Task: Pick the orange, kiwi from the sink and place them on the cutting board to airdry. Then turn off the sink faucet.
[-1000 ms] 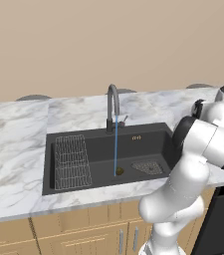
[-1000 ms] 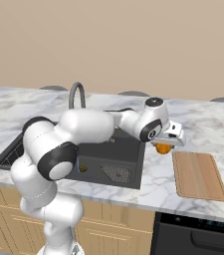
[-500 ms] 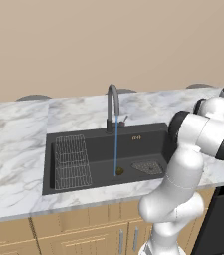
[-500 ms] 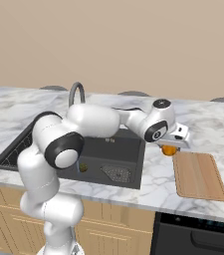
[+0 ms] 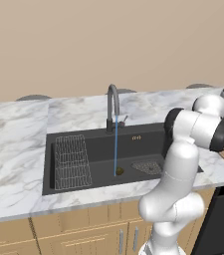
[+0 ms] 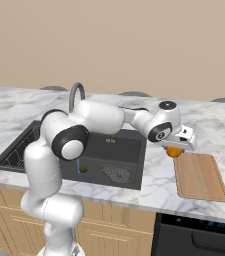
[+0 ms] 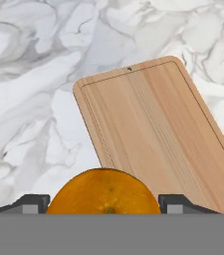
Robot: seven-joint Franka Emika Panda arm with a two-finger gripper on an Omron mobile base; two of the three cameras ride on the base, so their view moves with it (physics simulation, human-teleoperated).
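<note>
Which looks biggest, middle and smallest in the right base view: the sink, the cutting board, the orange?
1. The sink looks largest, though the arm hides part of it.
2. The cutting board.
3. The orange, smallest, gripped in the tool at the board's near-sink corner.

Even, soft, sharp rendered light

The small bright orange round fruit (image 7: 103,191) hangs by the back-left corner of the flat light-brown wooden cutting board (image 7: 156,134). The dark olive-brown kiwi (image 6: 83,169) lies in the dark rectangular sink basin (image 5: 96,149), where the grey gooseneck faucet (image 5: 112,107) runs a thin blue stream.
</note>
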